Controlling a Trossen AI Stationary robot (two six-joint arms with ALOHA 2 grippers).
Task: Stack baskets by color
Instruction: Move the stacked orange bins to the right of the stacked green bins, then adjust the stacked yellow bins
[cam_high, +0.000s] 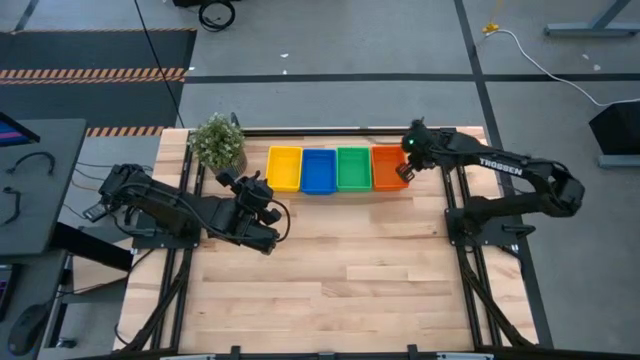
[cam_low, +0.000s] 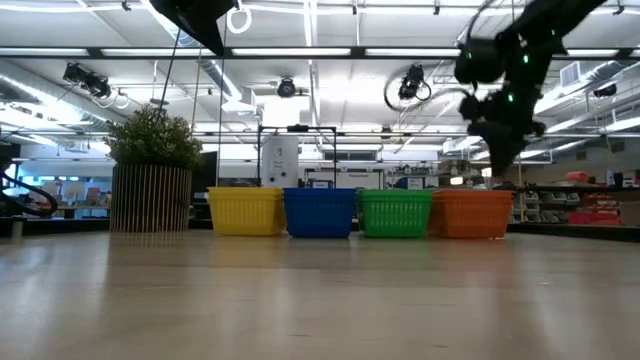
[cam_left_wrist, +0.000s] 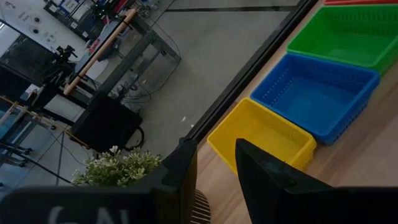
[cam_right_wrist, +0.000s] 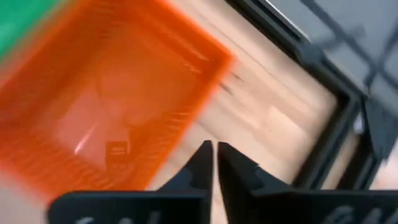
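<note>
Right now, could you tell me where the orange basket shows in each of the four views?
High view: orange basket, right end of the row, under the right gripper.
Low view, rightmost basket.
Left wrist view: only a red-orange sliver at the top right edge, likely its rim.
Right wrist view, fills the left half.
Shared landmark: the green basket beside it.

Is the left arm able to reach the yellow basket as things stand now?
Probably yes. The left gripper waits beside the yellow basket, with only bare table between them. The plant stands off to the side, not in the way.
</note>
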